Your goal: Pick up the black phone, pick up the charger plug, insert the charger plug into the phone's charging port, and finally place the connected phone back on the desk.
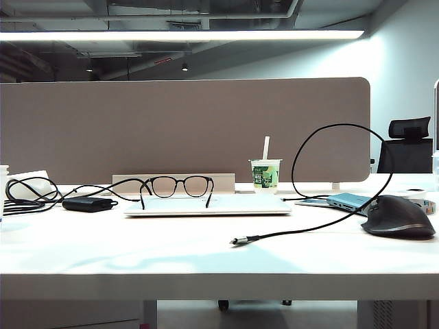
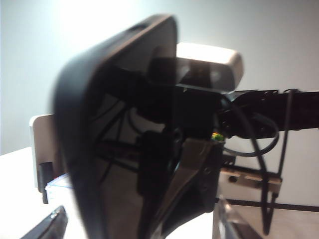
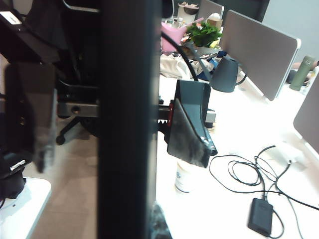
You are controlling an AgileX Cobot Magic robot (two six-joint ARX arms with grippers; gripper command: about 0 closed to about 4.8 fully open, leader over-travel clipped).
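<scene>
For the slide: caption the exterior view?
Silver charger plug lies loose on white desk; both tools out of frame.

The black phone point(image 2: 99, 129) is seen upright and edge-on, filling both wrist views. The charger plug point(image 1: 238, 240) is laid on the white desk point(image 1: 206, 257), at five o'clock of centre.

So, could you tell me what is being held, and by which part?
The right gripper appears to pinch the black phone across its flat faces, near one end; the left gripper stands open around it.
</scene>
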